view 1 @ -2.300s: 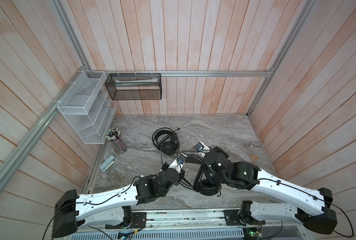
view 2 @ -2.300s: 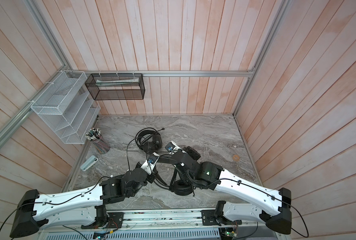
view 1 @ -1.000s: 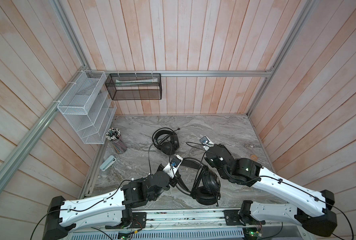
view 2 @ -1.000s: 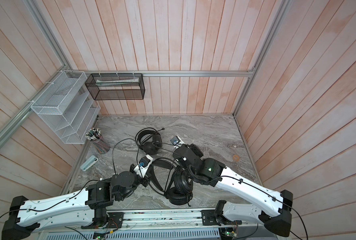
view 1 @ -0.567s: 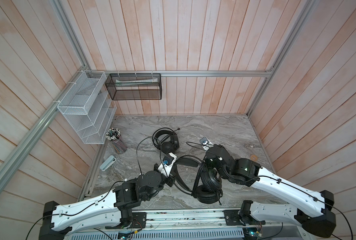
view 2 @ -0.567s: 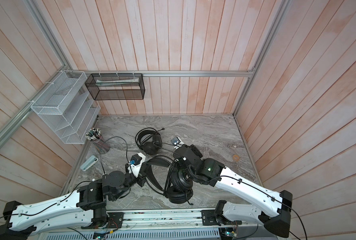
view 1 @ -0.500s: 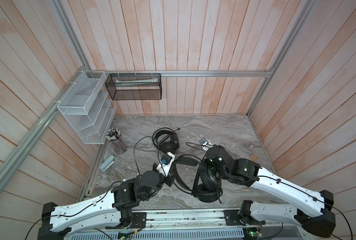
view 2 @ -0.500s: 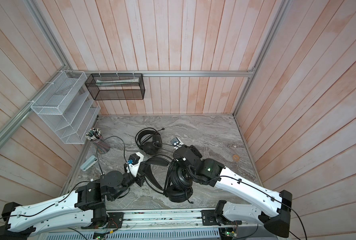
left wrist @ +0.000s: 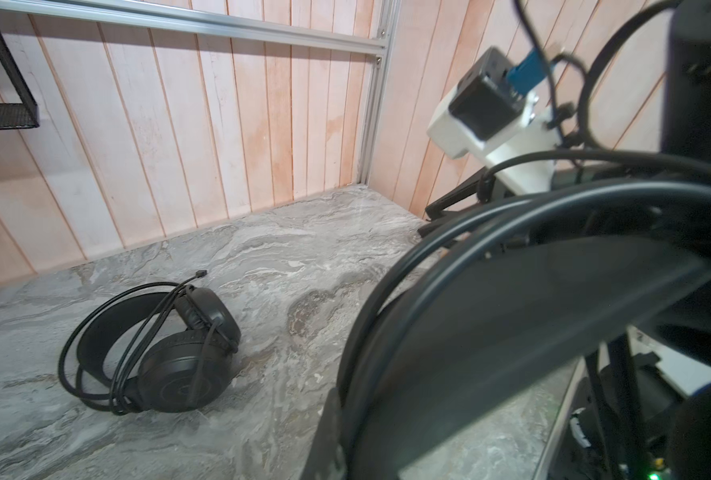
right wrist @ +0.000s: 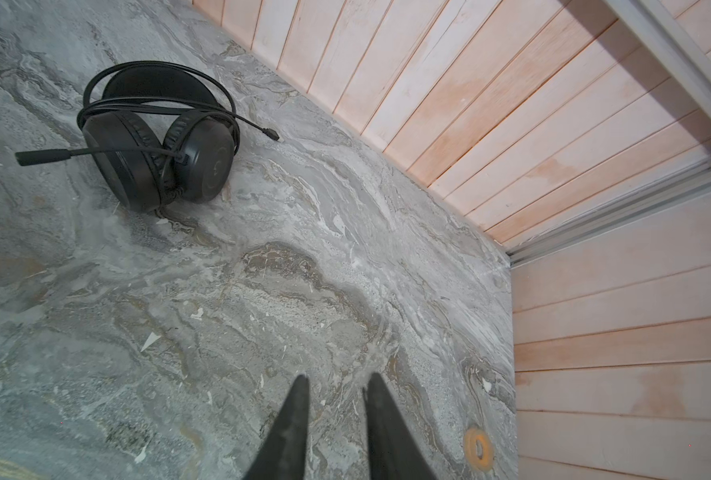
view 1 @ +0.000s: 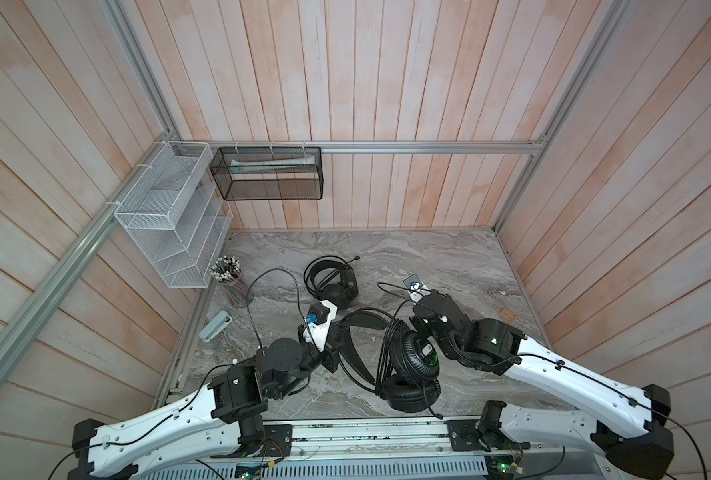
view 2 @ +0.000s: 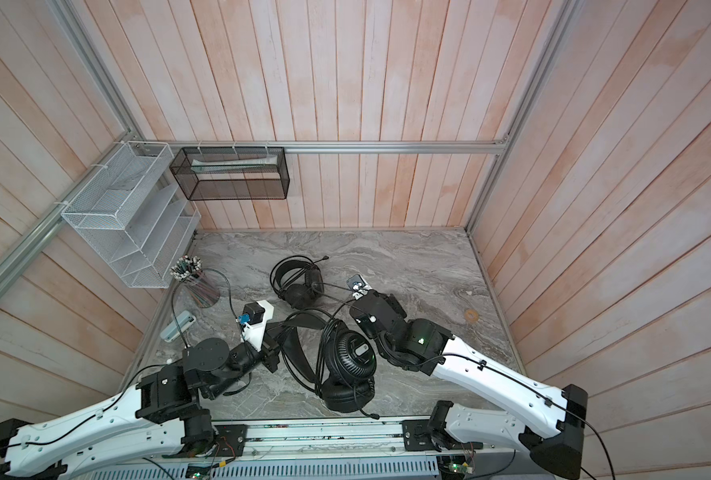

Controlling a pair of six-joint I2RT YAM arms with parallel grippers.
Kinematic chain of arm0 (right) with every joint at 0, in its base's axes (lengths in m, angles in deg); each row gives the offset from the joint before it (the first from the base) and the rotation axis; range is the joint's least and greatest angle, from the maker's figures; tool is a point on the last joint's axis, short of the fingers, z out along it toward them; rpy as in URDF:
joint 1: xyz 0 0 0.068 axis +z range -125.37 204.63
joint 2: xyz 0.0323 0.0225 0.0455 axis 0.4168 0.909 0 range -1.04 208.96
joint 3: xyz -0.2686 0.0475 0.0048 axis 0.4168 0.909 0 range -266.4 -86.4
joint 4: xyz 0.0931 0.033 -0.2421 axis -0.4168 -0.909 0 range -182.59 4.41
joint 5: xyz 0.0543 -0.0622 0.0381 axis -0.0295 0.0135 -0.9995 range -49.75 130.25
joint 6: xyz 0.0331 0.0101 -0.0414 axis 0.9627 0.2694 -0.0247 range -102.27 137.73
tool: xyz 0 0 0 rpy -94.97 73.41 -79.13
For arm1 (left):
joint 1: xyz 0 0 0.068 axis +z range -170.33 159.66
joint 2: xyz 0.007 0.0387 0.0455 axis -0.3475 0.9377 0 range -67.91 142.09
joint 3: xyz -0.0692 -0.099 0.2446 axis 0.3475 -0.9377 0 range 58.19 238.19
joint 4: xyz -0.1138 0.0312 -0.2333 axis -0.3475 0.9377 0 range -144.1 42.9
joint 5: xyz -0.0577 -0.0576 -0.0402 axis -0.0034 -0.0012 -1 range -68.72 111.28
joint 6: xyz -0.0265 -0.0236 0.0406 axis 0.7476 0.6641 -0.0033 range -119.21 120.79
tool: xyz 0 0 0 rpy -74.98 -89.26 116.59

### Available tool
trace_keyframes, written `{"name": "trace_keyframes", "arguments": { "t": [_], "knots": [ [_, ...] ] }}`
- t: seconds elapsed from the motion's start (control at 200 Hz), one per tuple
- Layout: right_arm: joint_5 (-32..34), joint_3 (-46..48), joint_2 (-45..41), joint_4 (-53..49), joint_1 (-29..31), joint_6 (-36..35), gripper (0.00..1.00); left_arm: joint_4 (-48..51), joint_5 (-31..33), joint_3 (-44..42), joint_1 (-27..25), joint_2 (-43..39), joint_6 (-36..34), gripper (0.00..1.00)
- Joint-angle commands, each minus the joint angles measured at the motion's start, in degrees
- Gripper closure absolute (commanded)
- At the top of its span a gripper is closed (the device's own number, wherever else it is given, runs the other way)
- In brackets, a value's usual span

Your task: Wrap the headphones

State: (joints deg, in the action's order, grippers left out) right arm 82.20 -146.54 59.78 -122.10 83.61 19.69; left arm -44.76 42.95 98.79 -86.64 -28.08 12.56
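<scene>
**Hold the band tight and wind the wire neatly**

The left gripper (view 1: 334, 350) is clamped on the band of the near headset (view 1: 412, 362), the one with the grille cups. That headset sits at the front of the table (view 1: 449, 257), between the two arms. Its wire (view 1: 382, 353) goes round the cups in a few loops, and a loose bit runs up by the right arm. The right gripper (right wrist: 337, 380) has its fingers a little apart with nothing between them.

I think the job now is to pick up the loose wire and wind it round again. The left arm should hold the band firm so the headset does not roll. The right gripper should take the thin wire close to the cups, pull it snug but not hard, and lay each loop next to the last one.

The far headset (view 1: 332, 282), the one with the mic stick, lies towards the back of the table with its wire wound round it, so it looks done.

The left arm reaches low across the front and meets the band from the left. The right arm bends in from the right, its gripper tipped down over bare table beside the near headset
</scene>
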Motion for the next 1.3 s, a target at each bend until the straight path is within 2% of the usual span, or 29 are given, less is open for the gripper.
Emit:
{"name": "trace_keyframes", "arguments": {
  "t": [0.0,0.18,0.505,0.61,0.74,0.88,1.035,1.095,1.295],
  "knots": [
    [0.86,1.41,-1.51,-0.83,-0.37,2.02,0.61,-5.83,-3.01,3.58,0.71,-1.07,4.37,1.00],
    [0.84,2.79,-3.35,-0.76,-0.37,3.91,0.51,-5.15,-3.43,4.56,1.00,-0.96,4.49,1.00],
    [-1.79,5.34,-12.28,0.60,-2.27,8.20,0.30,-1.42,-3.03,6.54,2.57,-2.65,3.45,1.00],
    [-5.29,7.69,-13.55,1.51,-2.40,9.96,0.28,-0.58,-3.21,7.37,2.76,-2.79,3.44,1.00],
    [-6.38,10.31,-16.05,3.18,-2.45,12.72,0.26,0.76,-3.56,8.54,3.02,-2.74,3.13,1.00],
    [-11.31,13.00,-25.26,8.82,-2.38,11.40,0.24,4.12,-3.37,10.12,3.59,-2.71,2.49,1.00],
    [-23.93,18.11,-37.18,17.12,-2.38,9.79,0.23,7.69,-4.46,11.31,4.91,-2.32,3.29,1.00],
    [-26.37,19.50,-40.36,19.05,-2.42,9.54,0.23,9.03,-5.16,11.71,5.50,-1.89,3.85,1.00],
    [-31.64,18.32,-41.22,21.57,-2.34,7.91,0.22,12.92,-8.04,13.16,7.88,0.13,5.48,1.00]
  ]
}}
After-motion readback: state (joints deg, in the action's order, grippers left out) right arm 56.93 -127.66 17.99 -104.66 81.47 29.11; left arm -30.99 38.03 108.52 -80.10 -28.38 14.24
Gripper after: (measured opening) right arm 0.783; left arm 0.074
